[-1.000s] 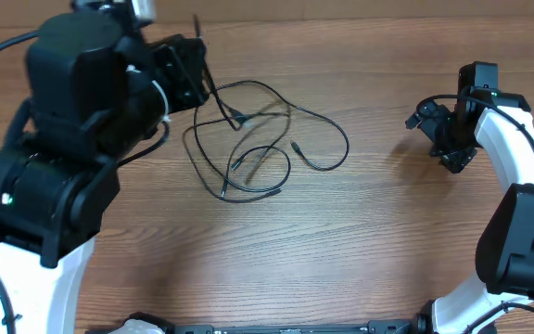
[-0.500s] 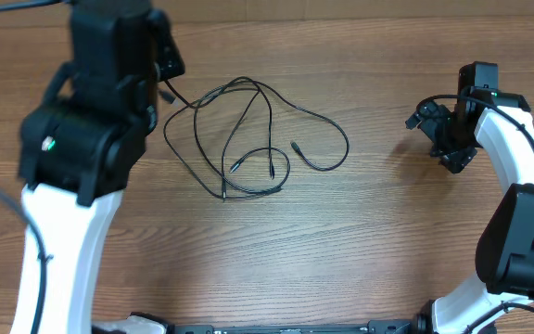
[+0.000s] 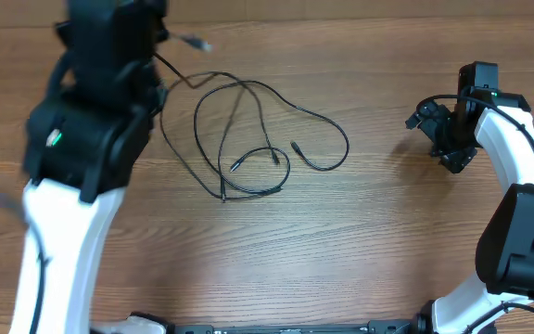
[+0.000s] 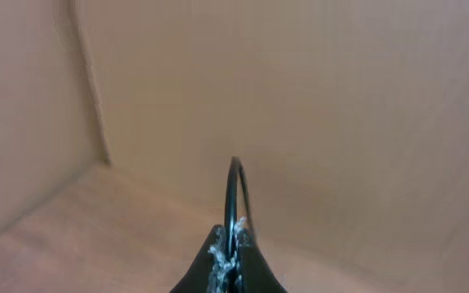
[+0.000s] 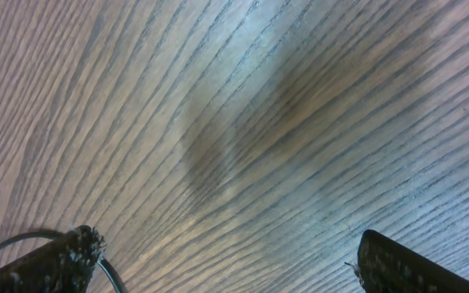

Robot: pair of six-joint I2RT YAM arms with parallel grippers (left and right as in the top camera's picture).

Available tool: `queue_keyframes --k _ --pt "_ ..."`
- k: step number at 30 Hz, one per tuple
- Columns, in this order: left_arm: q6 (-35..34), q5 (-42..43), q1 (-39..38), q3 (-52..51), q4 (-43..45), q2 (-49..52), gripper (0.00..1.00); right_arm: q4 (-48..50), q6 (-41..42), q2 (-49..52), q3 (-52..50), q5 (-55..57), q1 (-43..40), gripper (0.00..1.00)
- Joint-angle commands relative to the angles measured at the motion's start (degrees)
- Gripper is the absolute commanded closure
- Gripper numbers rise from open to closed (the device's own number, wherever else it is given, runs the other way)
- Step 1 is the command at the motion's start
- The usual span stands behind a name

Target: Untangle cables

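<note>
Firstly, on the left, your left arm, white with black housings, stands tall over the far left corner of the wood-grain tabletop and hides its own pincer from above. In the wrist view the left gripper is pressed fully together, pinching one strand of the thin black flexible cables; a narrow loop of that strand arches up just above the fingertips. From overhead, a lifted strand comes out from beside the arm towards the far edge and ends in a small blurred plug.

Next, the rest of the cables lie on the tabletop, left of centre and nearer the far edge than the near one. They form several overlapping loops. Three small connector ends sit inside or at the near side of the tangle. One loose strand curves out to the right and hooks back to a free end.

Lastly, near the right edge, well apart from the cables, the right gripper hangs above the wood. Its two black fingertips are spread wide, with nothing but bare grain between them.
</note>
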Motion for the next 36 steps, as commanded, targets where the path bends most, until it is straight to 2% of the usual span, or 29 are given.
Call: queue_keyframes --k 1,5,11,16,20,24,30,33,36 --pt "-3.2 -3.5 -0.1 1.4 3.7 -9.1 0.96 0.2 0.2 -0.5 -0.2 0.7 -0.1 0.00" --pt "-7.4 1.4 -0.1 1.4 7.2 -15.6 0.96 0.2 0.2 -0.5 -0.2 0.7 -0.1 0.00" --pt "-7.7 11.7 -0.1 1.4 11.1 -21.9 0.96 0.2 0.2 -0.5 -0.2 0.7 -0.1 0.00" --pt "-8.2 11.8 -0.1 1.4 13.5 -22.7 0.96 0.2 0.2 -0.5 -0.2 0.7 -0.1 0.00" --pt "-15.6 12.9 -0.1 1.4 13.9 -22.6 0.96 0.2 0.2 -0.5 -0.2 0.7 -0.1 0.00" --pt "-15.8 14.4 -0.1 1.2 13.6 -22.3 0.96 0.2 0.2 -0.5 -0.2 0.7 -0.1 0.00" --pt "-15.8 13.5 -0.1 1.1 -0.4 -18.9 0.96 0.2 0.2 -0.5 -0.2 0.7 -0.1 0.00" --pt "-16.1 13.6 -0.1 1.1 -11.3 -16.6 0.96 0.2 0.2 -0.5 -0.2 0.7 -0.1 0.00" --pt "-20.5 13.5 0.0 1.1 -24.0 -13.8 0.96 0.2 0.2 -0.5 -0.2 0.7 -0.1 0.00"
